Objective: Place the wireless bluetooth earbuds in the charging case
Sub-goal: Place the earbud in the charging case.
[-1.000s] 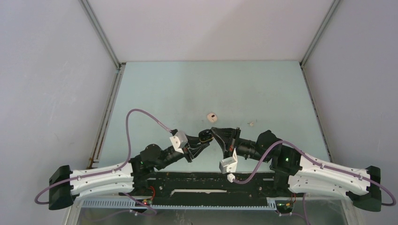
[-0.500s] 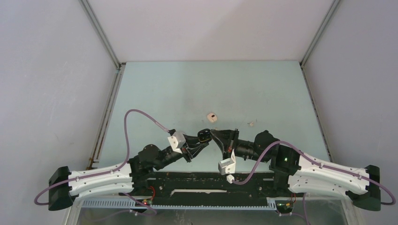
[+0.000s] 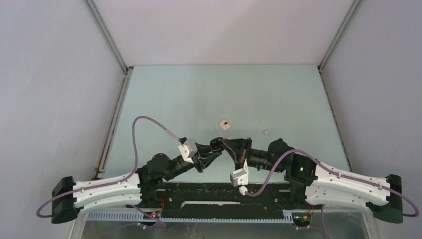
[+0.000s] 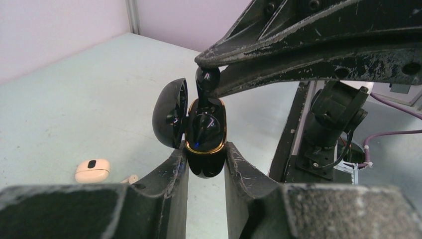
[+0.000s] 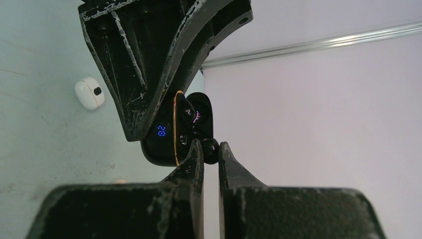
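Black charging case (image 4: pixel 205 134) clamped in left hand (image 4: pixel 206 152), lid (image 4: pixel 171 112) open, mouth faced toward right hand (image 5: pixel 210 147). Black earbud (image 4: pixel 207 79) pinched in right hand, long axis aimed into mouth. White case (image 4: pixel 92 170) seen on desk (image 4: pixel 74 99) beyond left hand.

black earbud (image 5: pixel 210 149) partly hidden between fingers (image 5: pixel 191 169)
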